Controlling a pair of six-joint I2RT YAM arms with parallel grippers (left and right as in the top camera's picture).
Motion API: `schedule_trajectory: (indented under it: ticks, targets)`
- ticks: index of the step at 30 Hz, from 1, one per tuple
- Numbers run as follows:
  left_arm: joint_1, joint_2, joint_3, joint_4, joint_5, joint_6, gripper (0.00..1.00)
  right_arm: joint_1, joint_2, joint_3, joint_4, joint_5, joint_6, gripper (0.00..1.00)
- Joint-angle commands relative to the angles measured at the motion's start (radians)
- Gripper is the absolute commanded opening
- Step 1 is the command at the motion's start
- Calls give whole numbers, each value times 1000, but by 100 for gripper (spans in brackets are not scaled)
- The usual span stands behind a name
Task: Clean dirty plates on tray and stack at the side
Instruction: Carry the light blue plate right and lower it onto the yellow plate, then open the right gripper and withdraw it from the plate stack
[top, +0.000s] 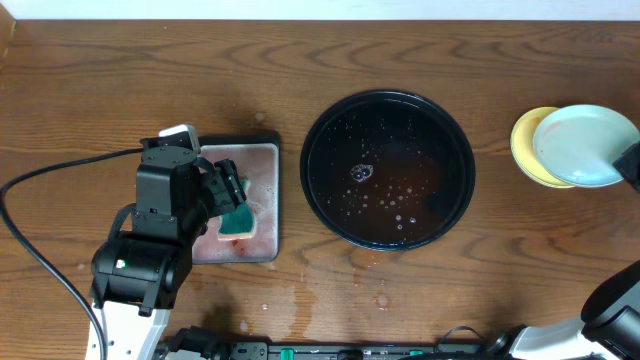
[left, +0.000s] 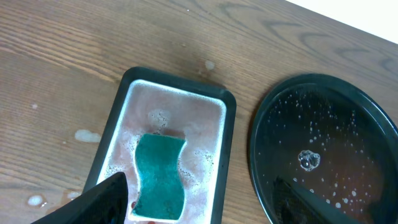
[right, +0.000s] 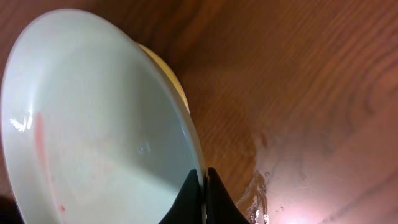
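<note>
A pale mint-green plate (top: 585, 145) hangs tilted over a pale yellow plate (top: 524, 148) that lies on the table at the far right. My right gripper (right: 203, 182) is shut on the mint plate's (right: 93, 124) rim. A faint red streak shows on its face, and the yellow plate's edge (right: 178, 87) peeks out behind it. The large round black tray (top: 388, 228) sits mid-table, wet with droplets and holding no plate. My left gripper (top: 228, 195) hovers open over the green sponge (left: 160, 177), apart from it.
The sponge lies in a small rectangular black-rimmed tray (left: 227, 130) of pinkish foamy water, left of the black tray (left: 336, 155). Water spots mark the wood near the table's front edge (top: 380, 298). A black cable (top: 40, 250) runs along the left side.
</note>
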Motion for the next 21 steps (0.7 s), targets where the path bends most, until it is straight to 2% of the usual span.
schedule_trajectory:
  ticks: [1, 9, 17, 19, 20, 21]
  targets:
    - [2, 0, 22, -1, -2, 10, 74, 11, -26, -77, 95, -16, 24, 1]
    - [2, 0, 22, -1, -2, 10, 74, 14, -26, -258, 405, -24, 132, 1]
    - [2, 2, 22, 0, -2, 9, 74, 46, -11, -314, 509, -37, 145, 1]
    - [2, 2, 22, 0, -2, 9, 74, 57, -5, -314, 512, -38, 163, 25]
    - [2, 2, 22, -1, -2, 9, 74, 60, -4, -314, 512, -39, 163, 40]
    - [2, 2, 22, -1, -2, 9, 74, 65, -4, -314, 512, -43, 171, 64]
